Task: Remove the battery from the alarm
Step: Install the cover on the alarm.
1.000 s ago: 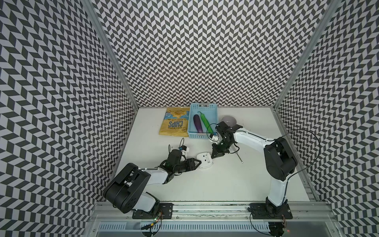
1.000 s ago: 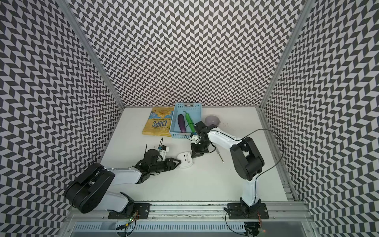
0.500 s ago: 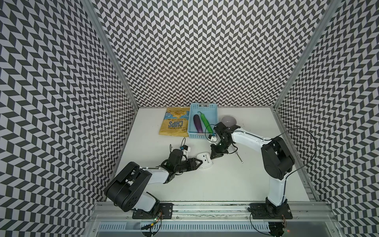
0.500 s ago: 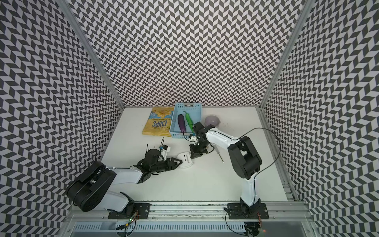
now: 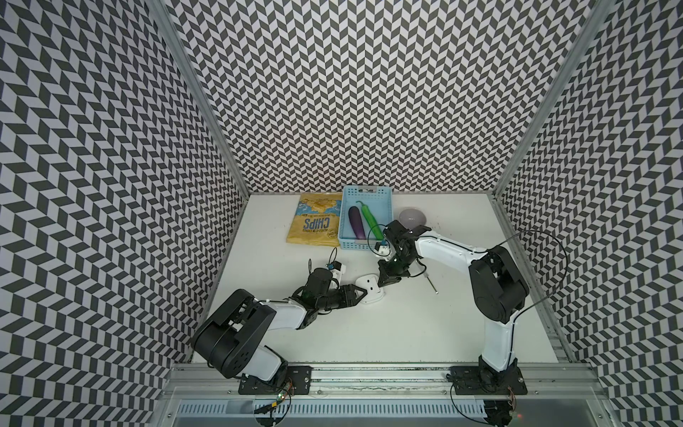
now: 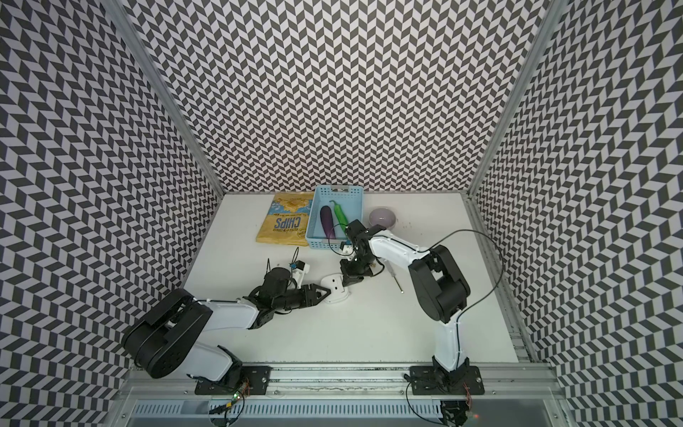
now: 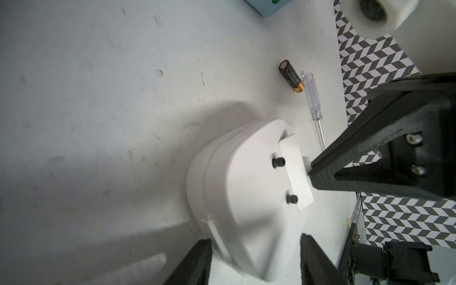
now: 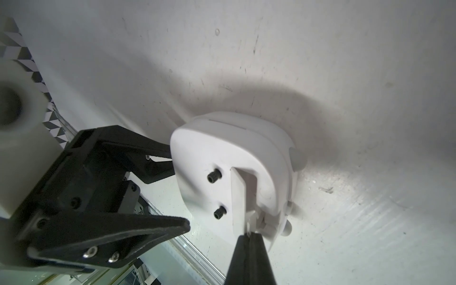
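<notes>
The alarm [image 5: 370, 289] is a white rounded-square clock, tilted up on its edge with its plain back showing. My left gripper [image 5: 364, 294] is part open around it, one finger on each side of its lower edge [image 7: 256, 240]. The white cover [image 7: 296, 177] stands lifted off the battery slot. My right gripper [image 8: 249, 235] is shut, its tips pressed against the cover's tab [image 7: 311, 170]. The battery [image 7: 291, 79], black with a gold end, lies on the table beyond the alarm, next to the handle of a screwdriver [image 7: 312, 98].
The screwdriver [image 5: 430, 283] lies right of the alarm. A blue basket [image 5: 366, 190] holding an aubergine and a green vegetable stands at the back, with a yellow chips bag [image 5: 316, 225] to its left and a pale grey bowl [image 5: 412, 218] to its right.
The right arm's elbow has swung slightly to the left. Both grippers stay at the alarm, with no change in their jaws.
</notes>
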Robot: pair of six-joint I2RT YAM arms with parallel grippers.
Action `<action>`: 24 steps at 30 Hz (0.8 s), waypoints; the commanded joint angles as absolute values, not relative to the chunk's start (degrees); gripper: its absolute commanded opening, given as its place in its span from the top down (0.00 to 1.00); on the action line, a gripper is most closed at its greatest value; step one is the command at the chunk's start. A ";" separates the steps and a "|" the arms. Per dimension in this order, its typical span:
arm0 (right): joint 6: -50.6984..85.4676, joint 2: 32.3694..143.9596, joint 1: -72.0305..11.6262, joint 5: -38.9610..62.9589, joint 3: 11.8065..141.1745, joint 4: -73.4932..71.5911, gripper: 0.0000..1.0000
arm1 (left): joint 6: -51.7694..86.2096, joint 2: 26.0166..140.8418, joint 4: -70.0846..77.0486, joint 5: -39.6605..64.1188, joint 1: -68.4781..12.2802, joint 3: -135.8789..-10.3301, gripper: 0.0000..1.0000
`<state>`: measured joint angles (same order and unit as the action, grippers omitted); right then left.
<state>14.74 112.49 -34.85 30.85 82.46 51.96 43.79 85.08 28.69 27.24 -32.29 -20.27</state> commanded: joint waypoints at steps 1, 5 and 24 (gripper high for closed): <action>15.03 112.77 -35.24 31.28 83.78 50.65 1.00 | 43.53 85.52 29.99 28.13 -32.87 -21.70 0.43; 14.94 111.98 -35.20 31.09 83.77 50.63 1.00 | 43.59 85.52 29.92 27.86 -32.88 -21.66 0.43; 13.54 113.40 -36.67 29.85 83.67 50.91 0.71 | 43.51 85.52 29.40 27.69 -32.96 -22.09 0.43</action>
<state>14.31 112.75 -35.97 30.59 82.70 51.70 43.79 85.41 28.64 27.18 -32.29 -20.49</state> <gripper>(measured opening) 0.283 0.567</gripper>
